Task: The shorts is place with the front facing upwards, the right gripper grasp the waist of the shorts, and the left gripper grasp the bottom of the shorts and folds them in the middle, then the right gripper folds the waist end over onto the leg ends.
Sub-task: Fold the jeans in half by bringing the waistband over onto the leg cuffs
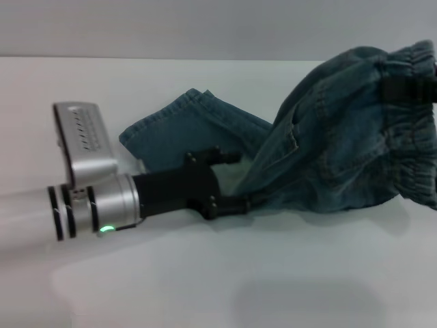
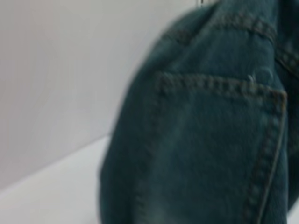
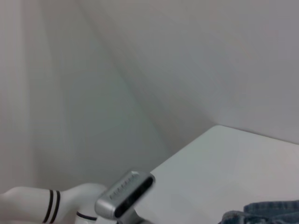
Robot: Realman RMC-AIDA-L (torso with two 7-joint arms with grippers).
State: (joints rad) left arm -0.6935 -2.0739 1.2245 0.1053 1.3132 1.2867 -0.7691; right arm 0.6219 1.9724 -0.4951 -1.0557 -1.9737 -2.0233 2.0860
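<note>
One gripper clamps denim: right gripper (image 1: 407,87) lifts the waist (image 1: 410,137), left gripper (image 1: 232,181) is open; over-pulling could slip it.

A lab-like test setup: bare white table (image 1: 205,287) against plain grey-white wall (image 1: 205,27)

The shorts (image 1: 328,157) are blue denim cloth, matt and faintly faded, with raised rows of stitching along the pocket seams, and the waist of the shorts (image 1: 410,130) is a darker, gathered elastic band, puckered and rough-looking. The left tool (image 1: 235,181) has matt black, plastic-looking fingers on a brushed silver metal wrist with black rings, beside a satin-grey ribbed box (image 1: 85,140). The desk (image 1: 205,273) is smooth and white, with a soft sheen.
</note>
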